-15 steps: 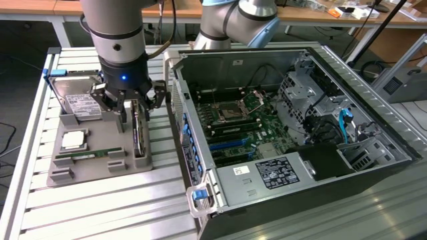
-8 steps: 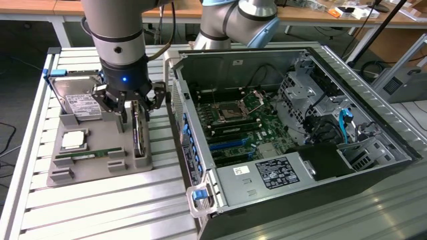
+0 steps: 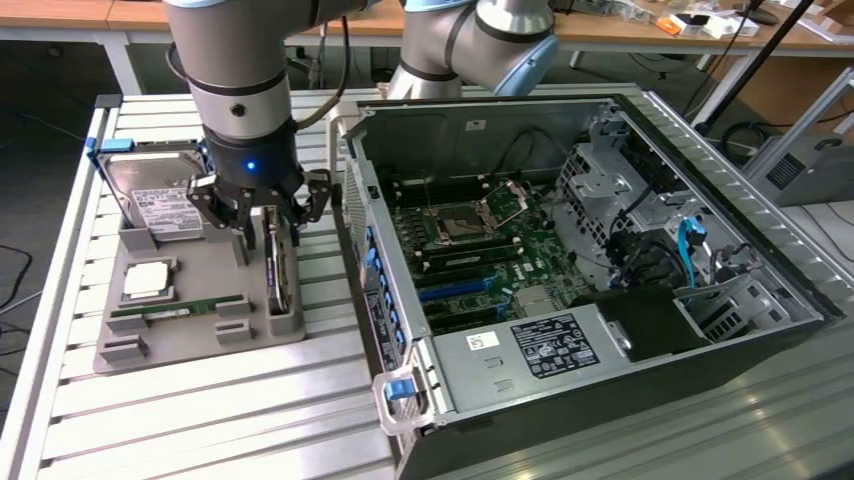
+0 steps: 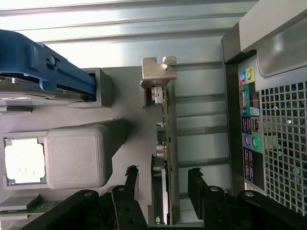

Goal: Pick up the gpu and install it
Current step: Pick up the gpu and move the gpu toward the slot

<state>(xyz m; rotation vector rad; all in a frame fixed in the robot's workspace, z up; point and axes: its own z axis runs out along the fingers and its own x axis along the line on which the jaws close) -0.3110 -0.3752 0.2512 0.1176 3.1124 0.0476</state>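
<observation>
Lower left of the exterior view: grey moulded parts tray (image 3: pixel 187 345). The gpu (image 3: pixel 278 285), a thin dark card with a silver end bracket, stands on edge in the tray's slot. The black gripper (image 3: pixel 272 238) straddles it, fingers wide with a gap on each side, gripping nothing. I read this as pre-grasp of the pick-up. Closing calls for pads square on the board faces. Beyond, at right, is the open grey computer case (image 3: pixel 414 130).

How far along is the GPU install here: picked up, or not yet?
Done: the pincer straddles the thin dark expansion card with its silver bracket, fingers open on either side. In hand: nothing; the card stands on edge in the grey holder tray. Left: the grasp, the lift and the install; the blue slots in the open black computer case hold no card.
</observation>
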